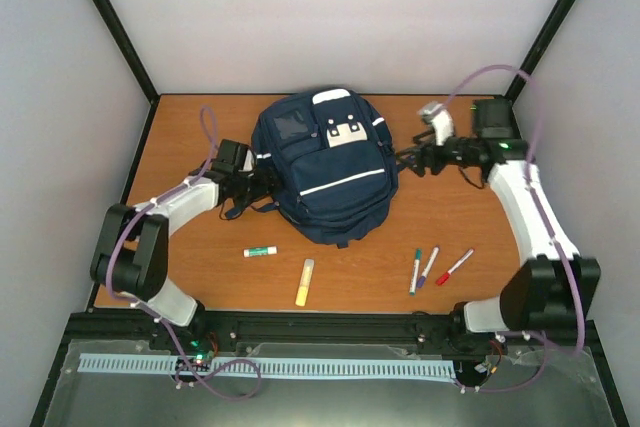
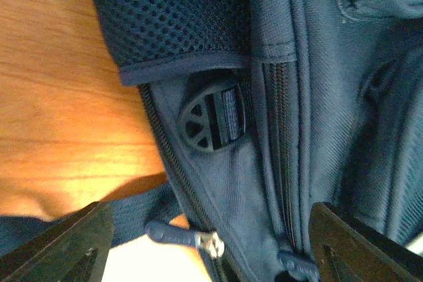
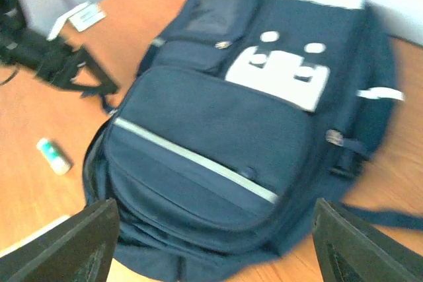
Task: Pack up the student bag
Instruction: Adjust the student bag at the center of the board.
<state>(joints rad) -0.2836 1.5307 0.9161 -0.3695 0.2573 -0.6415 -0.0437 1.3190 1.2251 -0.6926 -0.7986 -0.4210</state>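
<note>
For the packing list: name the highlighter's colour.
The highlighter is yellow; the top external view shows it best.

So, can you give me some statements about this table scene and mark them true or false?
1. The student bag lies on the table, pockets up. True.
2. The three markers are inside the bag. False: they lie on the table, apart from it.
3. The left gripper and right gripper are both open. True.
4. The right gripper holds the yellow highlighter. False: it lies on the table; that gripper holds nothing.
5. The glue stick touches the bag. False: it lies apart.
</note>
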